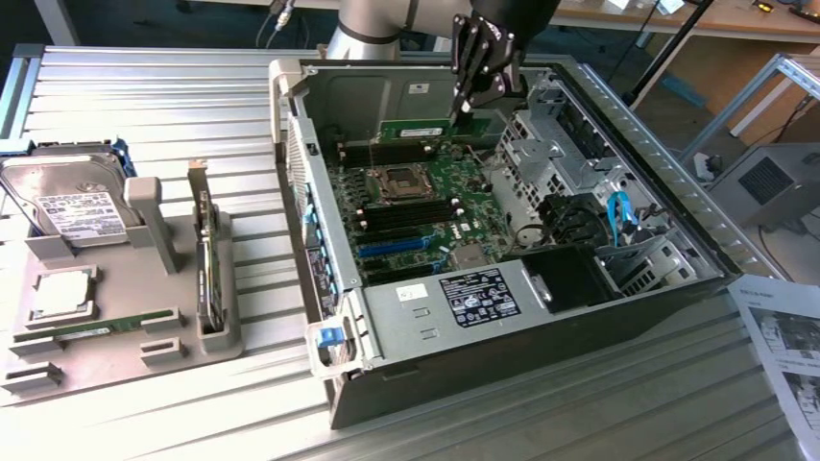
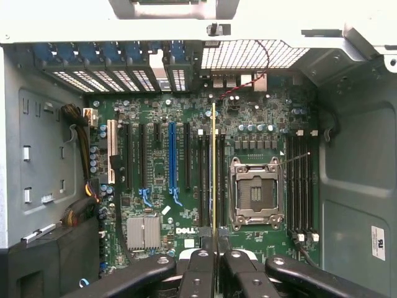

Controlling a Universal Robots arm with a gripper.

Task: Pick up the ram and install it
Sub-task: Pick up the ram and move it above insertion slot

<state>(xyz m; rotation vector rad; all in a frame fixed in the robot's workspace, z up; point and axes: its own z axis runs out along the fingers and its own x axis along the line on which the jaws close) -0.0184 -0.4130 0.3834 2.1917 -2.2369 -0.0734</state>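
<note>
Workshop or lab: opened computer case (image 1: 423, 312) on ribbed metal bench (image 1: 167, 106), wooden desks (image 1: 717, 19) behind.

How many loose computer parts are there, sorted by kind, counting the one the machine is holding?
Ram sticks: 2 (the ram in the gripper, a spare stick on the tray)
Hard drive: 1
Processor chip: 1
Expansion card: 1
Total: 5

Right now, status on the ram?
Gripper shut on ram. Ram edge-on over the slots by the socket, inside the case. Slots look clear.
</note>
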